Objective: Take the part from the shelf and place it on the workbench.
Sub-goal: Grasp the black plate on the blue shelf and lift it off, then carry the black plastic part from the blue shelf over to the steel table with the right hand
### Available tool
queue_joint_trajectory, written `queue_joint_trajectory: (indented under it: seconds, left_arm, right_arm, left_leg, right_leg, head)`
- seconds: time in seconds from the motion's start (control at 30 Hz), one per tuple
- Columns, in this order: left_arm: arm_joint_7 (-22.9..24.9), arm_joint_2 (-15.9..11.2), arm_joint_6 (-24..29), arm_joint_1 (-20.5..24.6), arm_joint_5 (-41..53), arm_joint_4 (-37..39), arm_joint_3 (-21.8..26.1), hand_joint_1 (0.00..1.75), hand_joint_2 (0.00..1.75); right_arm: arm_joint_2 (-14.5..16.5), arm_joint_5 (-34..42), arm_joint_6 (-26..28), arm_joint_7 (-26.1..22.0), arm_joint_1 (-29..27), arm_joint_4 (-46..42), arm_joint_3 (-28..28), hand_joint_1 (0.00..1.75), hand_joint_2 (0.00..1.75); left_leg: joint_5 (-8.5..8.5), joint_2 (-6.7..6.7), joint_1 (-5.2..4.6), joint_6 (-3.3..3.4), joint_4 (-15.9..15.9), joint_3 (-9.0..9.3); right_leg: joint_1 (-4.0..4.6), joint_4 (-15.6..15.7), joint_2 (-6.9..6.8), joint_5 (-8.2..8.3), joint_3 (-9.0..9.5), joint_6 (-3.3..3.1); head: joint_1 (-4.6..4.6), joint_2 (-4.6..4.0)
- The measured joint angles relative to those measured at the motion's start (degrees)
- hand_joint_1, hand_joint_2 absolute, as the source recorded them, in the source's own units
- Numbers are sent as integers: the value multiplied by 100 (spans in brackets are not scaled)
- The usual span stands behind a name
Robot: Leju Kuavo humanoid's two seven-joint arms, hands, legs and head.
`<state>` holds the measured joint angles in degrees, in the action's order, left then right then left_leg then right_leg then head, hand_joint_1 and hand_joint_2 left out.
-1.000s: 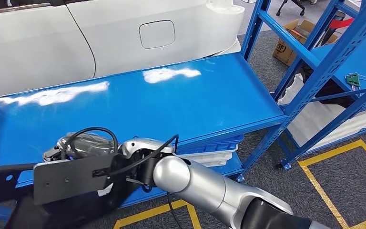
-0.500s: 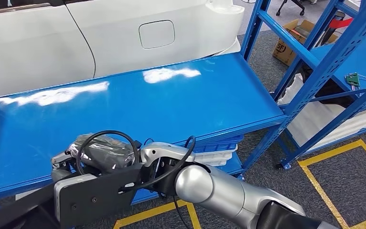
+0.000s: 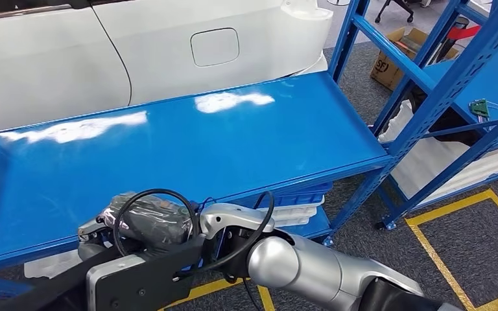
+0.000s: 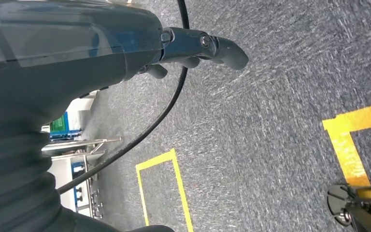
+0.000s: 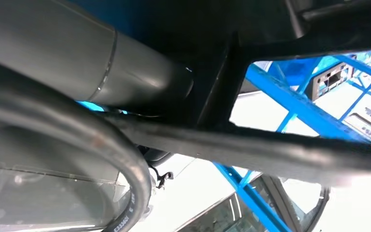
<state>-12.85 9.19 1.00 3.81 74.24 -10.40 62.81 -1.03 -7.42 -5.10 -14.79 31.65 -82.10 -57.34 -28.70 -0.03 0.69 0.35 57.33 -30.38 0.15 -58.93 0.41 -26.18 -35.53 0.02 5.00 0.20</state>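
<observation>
One black frame-like part (image 3: 130,278), grasped in the robot's right hand (image 3: 139,223), now sits farther right along the near edge of the blue shelf (image 3: 233,142), not yet set down; the left hand (image 4: 193,48) hangs released over the floor.

The blue shelf (image 3: 188,142) stood before a white car body, its glossy top reflecting light in pale patches. Beneath the top, a lower shelf (image 3: 316,228) carried stacked white trays (image 3: 295,212). The shelf stood on grey carpet floor (image 3: 467,259) marked with yellow tape lines (image 3: 457,210). Just beside its right end rose blue shelving (image 3: 441,84).
</observation>
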Motion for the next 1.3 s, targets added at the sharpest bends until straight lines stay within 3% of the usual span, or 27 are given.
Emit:
queue_joint_trajectory:
  seconds: [0.07, 0.13, 0.17, 0.2, 0.23, 0.3, 0.37, 0.47, 0.53, 0.63, 0.67, 0.7, 0.73, 0.83, 0.9, 1.0, 1.07, 1.13, 1.17, 1.2, 1.23, 1.3]
  left_arm:
    - [0, 5, 21, 2, -2, 0, 8, 0, 175]
    - [-1, 7, 24, 0, -2, 0, 11, 0, 175]
    - [-1, 8, 24, -1, -2, 0, 12, 0, 175]
    - [-1, 9, 27, -1, -5, 0, 13, 0, 175]
    - [-1, 11, 29, -1, -9, 0, 14, 0, 175]
    - [0, 16, 38, 0, -17, 0, 19, 0, 175]
    - [-1, 24, 51, 1, -22, 0, 32, 0, 175]
    - [-3, 29, 69, 2, -26, 0, 60, 0, 175]
    - [-3, 30, 74, 7, -26, 0, 66, 0, 175]
    - [-3, 30, 78, 3, -26, 0, 69, 0, 175]
    - [-3, 30, 78, 1, -27, 0, 71, 0, 175]
    - [-2, 30, 78, 0, -28, 0, 73, 0, 175]
    - [-1, 30, 79, 0, -30, 0, 75, 0, 175]
    - [-3, 30, 81, 5, -41, 0, 82, 0, 175]
    - [-22, 33, 84, 5, -55, 1, 94, 0, 175]
    - [-34, 49, 95, 3, -61, 1, 114, 0, 175]
    - [-34, 61, 116, 9, -56, 1, 119, 0, 175]
    - [-35, 62, 133, 11, -46, 1, 120, 0, 175]
    - [-33, 65, 134, 7, -42, 1, 121, 0, 175]
    - [-32, 69, 134, 4, -38, 2, 122, 0, 175]
    - [-30, 75, 134, 2, -34, 2, 122, 0, 175]
    - [-29, 83, 134, 2, -33, 2, 123, 0, 175]
  right_arm:
    - [-43, 0, 20, -14, -28, -41, -15, 175, 0]
    - [-91, -1, 33, -16, -81, -50, -41, 175, 0]
    - [-118, -1, 38, -16, -113, -52, -61, 175, 0]
    - [-145, -1, 44, -17, -143, -59, -81, 175, 0]
    - [-167, 2, 53, -20, -161, -70, -98, 175, 0]
    - [-199, 13, 74, -33, -176, -94, -119, 175, 0]
    - [-221, 26, 92, -54, -196, -119, -136, 175, 0]
    - [-251, 54, 103, -76, -234, -141, -162, 175, 0]
    - [-255, 86, 108, -84, -241, -162, -180, 175, 0]
    - [-259, 119, 114, -93, -273, -181, -209, 175, 0]
    - [-264, 125, 115, -94, -293, -181, -222, 175, 0]
    - [-271, 131, 115, -97, -311, -181, -238, 175, 0]
    - [-276, 140, 116, -99, -323, -181, -253, 175, 0]
    - [-282, 181, 117, -111, -335, -188, -278, 175, 0]
    - [-284, 198, 123, -119, -341, -204, -285, 175, 0]
    - [-295, 210, 133, -127, -347, -232, -293, 175, 0]
    - [-309, 224, 137, -130, -352, -243, -295, 175, 0]
    - [-328, 255, 139, -132, -367, -244, -314, 175, 0]
    - [-338, 274, 139, -132, -380, -244, -330, 175, 0]
    - [-347, 291, 140, -132, -392, -244, -350, 175, 0]
    - [-353, 303, 140, -132, -401, -244, -367, 175, 0]
    - [-356, 308, 142, -133, -402, -244, -392, 175, 0]
  left_leg:
    - [36, 18, 43, 29, -43, 18]
    - [36, 23, 60, 31, -41, 16]
    - [34, 23, 71, 27, -39, 17]
    - [27, 21, 87, 15, -35, 20]
    - [14, 17, 107, -5, -26, 26]
    - [-28, 6, 140, -80, 3, 29]
    - [-58, -2, 138, -171, 32, 16]
    - [-71, 0, 150, -270, 42, 16]
    - [-235, 8, 170, -303, 252, -62]
    - [-757, 9, 145, -303, 1323, -530]
    - [-836, 9, 131, -297, 1619, -666]
    - [-796, 9, 119, -284, 1708, -708]
    - [-652, 9, 106, -262, 1561, -642]
    - [-159, 4, 41, -168, 462, -118]
    - [-97, -1, -8, -137, 158, 7]
    - [-10, 13, -1, -72, 106, -39]
    - [74, 31, 34, -1, 68, -94]
    - [133, 37, 32, 23, 70, -182]
    - [162, 40, 33, 19, 73, -227]
    - [189, 43, 34, 11, 78, -267]
    - [211, 45, 38, 2, 83, -300]
    - [242, 43, 49, -27, 100, -344]
  right_leg:
    - [-20, -486, 0, -293, -225, 32]
    - [-66, -1259, -1, -603, -592, 61]
    - [-88, -1510, -1, -646, -720, 78]
    - [-110, -1557, -2, -574, -754, 98]
    - [-131, -1333, -5, -388, -656, 117]
    - [-161, -519, -16, 3, -244, 149]
    - [-138, -42, -16, 94, 26, 132]
    - [-112, -6, -6, 36, 31, 15]
    - [-121, 7, -7, 38, 26, -83]
    - [-88, 14, -14, 47, 15, -176]
    - [-66, 14, -14, 52, 11, -191]
    - [-43, 13, -12, 59, 8, -204]
    - [-26, 13, -8, 66, 7, -212]
    - [6, 8, -1, 96, 1, -194]
    - [11, 5, -5, 132, -18, -143]
    - [4, -29, -9, 122, -60, -46]
    - [-5, -360, -9, -174, -201, -7]
    - [-33, -1077, -9, -621, -461, 18]
    - [-48, -1398, -10, -763, -558, 30]
    - [-60, -1548, -10, -798, -568, 42]
    - [-72, -1479, -10, -729, -469, 50]
    - [-90, -771, -14, -435, 13, 52]
  head:
    - [9, 0]
    - [13, 0]
    - [12, 0]
    - [13, 0]
    - [13, 0]
    - [14, 0]
    - [12, 1]
    - [10, 0]
    - [7, 0]
    - [6, 0]
    - [6, 0]
    - [7, 0]
    - [7, 0]
    - [8, 0]
    - [7, 0]
    - [7, 0]
    - [10, 0]
    - [13, 0]
    - [14, 0]
    - [13, 0]
    - [13, 0]
    - [13, 0]
